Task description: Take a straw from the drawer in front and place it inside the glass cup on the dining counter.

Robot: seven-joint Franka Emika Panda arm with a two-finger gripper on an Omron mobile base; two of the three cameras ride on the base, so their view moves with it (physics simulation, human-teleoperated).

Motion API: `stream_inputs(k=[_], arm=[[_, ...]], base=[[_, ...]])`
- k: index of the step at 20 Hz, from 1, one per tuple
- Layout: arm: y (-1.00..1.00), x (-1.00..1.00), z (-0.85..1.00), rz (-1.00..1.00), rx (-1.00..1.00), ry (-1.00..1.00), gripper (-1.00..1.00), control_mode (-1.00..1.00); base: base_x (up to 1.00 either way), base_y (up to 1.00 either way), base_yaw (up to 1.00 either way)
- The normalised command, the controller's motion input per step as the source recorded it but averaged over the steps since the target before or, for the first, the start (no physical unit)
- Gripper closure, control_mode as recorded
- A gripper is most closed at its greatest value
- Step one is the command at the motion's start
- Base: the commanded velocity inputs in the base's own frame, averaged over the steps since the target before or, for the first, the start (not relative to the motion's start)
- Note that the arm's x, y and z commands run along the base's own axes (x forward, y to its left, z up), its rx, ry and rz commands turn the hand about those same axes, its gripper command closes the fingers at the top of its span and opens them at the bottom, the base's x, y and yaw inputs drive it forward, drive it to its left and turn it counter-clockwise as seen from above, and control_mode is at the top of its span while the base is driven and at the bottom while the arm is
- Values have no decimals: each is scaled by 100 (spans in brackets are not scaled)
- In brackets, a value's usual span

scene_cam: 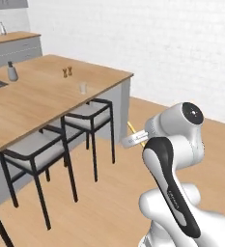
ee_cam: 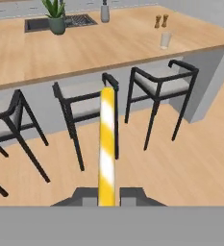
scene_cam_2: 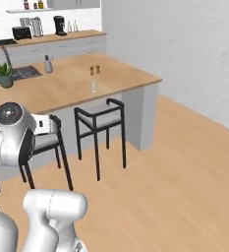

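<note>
Big wooden dining counter (scene_cam: 41, 103) ahead, on a grey base. Black stools (ee_cam: 164, 86) with grey seats tucked along the near side. Far back on the top, a dark sink tray (ee_cam: 60, 21) with a green plant (ee_cam: 56, 14) and a grey soap bottle (scene_cam_2: 48, 64) near it. Closer to the corner, two tiny brown shakers (scene_cam: 67, 72), and just in front of those, the small clear glass cup (scene_cam: 83, 88), standing up, with nothing seen inside. Out over the floor, well apart from the counter, the gripper (ee_cam: 107, 196) clamped on the straw (ee_cam: 107, 144), tips tight against both sides partway along the straw. Straw sticking straight out in front of the hand, yellow with pale patches, aimed about at the stools and not at the cup. So: straw picked up, carrying part probably going on, drop into the cup not yet done. Lots that could go wrong from here. Thin and slippery, held only partway along, so could slide or tip if swung fast. Long tip out front, so could bump a stool back or the counter edge on the way in and get knocked crooked or pulled free. Cup small and light, so a poke on the rim could push it over. Straw much taller than the cup, so could lean, tip the cup, or fall out if let go too high or slanted.
</note>
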Motion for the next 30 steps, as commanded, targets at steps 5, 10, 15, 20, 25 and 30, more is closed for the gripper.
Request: stream_inputs(k=[5, 10, 15, 20, 25, 30], arm=[[0, 0, 0, 0, 0, 0, 100, 100], [0, 0, 0, 0, 0, 0, 100, 100], [0, 0, 0, 0, 0, 0, 100, 100], [0, 0, 0, 0, 0, 0, 100, 100], [0, 0, 0, 0, 0, 0, 100, 100], [0, 0, 0, 0, 0, 0, 100, 100]], base=[[83, -81, 32], [85, -79, 32], [89, -76, 32], [95, -70, 32], [83, -40, 26], [50, 24, 11]])
